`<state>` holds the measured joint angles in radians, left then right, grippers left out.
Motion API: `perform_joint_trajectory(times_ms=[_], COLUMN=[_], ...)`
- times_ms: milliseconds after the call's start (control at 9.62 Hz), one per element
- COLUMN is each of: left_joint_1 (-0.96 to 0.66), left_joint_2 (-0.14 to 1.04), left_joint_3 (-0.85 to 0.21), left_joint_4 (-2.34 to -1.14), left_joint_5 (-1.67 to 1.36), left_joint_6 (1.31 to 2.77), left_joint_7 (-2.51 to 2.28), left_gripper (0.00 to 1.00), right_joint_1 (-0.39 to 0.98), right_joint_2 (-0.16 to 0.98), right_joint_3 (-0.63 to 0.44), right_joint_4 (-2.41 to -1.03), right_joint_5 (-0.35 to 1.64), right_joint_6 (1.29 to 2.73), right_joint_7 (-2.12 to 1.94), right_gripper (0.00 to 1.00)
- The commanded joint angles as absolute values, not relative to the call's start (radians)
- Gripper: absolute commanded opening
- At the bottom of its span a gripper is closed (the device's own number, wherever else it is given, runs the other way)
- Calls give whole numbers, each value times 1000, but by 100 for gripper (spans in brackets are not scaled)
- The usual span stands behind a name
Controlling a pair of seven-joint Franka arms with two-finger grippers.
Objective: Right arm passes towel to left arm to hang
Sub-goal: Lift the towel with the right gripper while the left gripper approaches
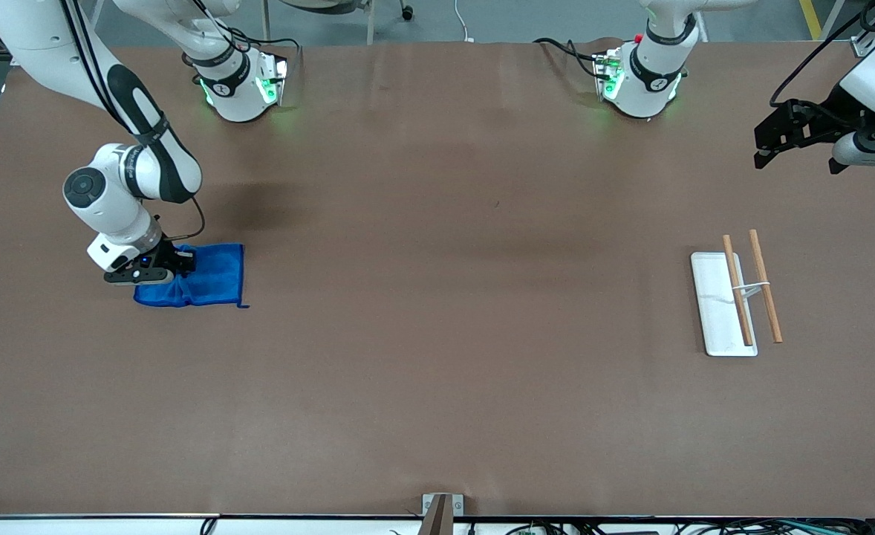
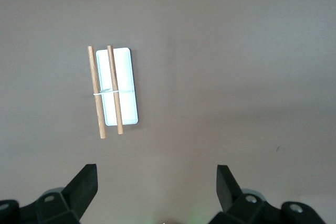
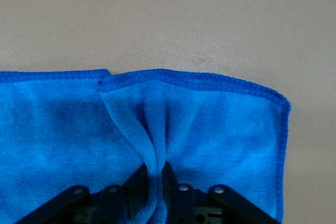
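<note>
The bright blue towel (image 1: 203, 279) lies on the brown table at the right arm's end. My right gripper (image 1: 177, 265) is down on it and shut on a pinched fold of the towel (image 3: 220, 135); the fold bunches up between the fingers. My left gripper (image 1: 768, 145) is open and empty, held in the air at the left arm's end of the table. In the left wrist view the left gripper (image 2: 156, 179) has its fingers spread wide over bare table.
A white rectangular base (image 1: 716, 305) carrying two wooden rods (image 1: 766, 296) joined by a white cross piece stands at the left arm's end of the table; it also shows in the left wrist view (image 2: 126, 85). The two arm bases stand along the table's farthest edge.
</note>
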<state>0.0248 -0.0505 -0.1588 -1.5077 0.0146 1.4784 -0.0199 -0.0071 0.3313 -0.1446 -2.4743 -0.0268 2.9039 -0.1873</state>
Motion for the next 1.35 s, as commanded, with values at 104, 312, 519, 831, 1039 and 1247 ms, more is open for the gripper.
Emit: perform_joint_trajectory(times_ms=[104, 312, 519, 831, 1039, 1247], left_joint_1=[26, 26, 41, 104, 136, 135], left_joint_2=[-35, -35, -34, -12, 82, 220], left_joint_3=[-161, -160, -160, -156, -158, -158], left_joint_4=[-1517, -1519, -1519, -1519, -1520, -1528], left_joint_5=[29, 28, 12, -124, -306, -571], left_joint_6=[1463, 1463, 1463, 1463, 1463, 1505], left_joint_7=[-5, -3, -5, -5, -3, 26], left_gripper=[100, 100, 100, 100, 100, 100], right_joint_1=[23, 34, 58, 98, 101, 120], right_joint_2=[237, 161, 130, 138, 140, 155], right_joint_3=[-135, -132, -129, -37, 29, 92], right_joint_4=[-2430, -2329, -2161, -1912, -1875, -1844], right_joint_5=[-40, -40, -37, -23, 242, 453], right_joint_6=[2672, 2443, 2186, 1947, 1974, 2079], right_joint_7=[-100, -98, -57, 84, 84, 84], right_gripper=[0, 0, 0, 0, 0, 0])
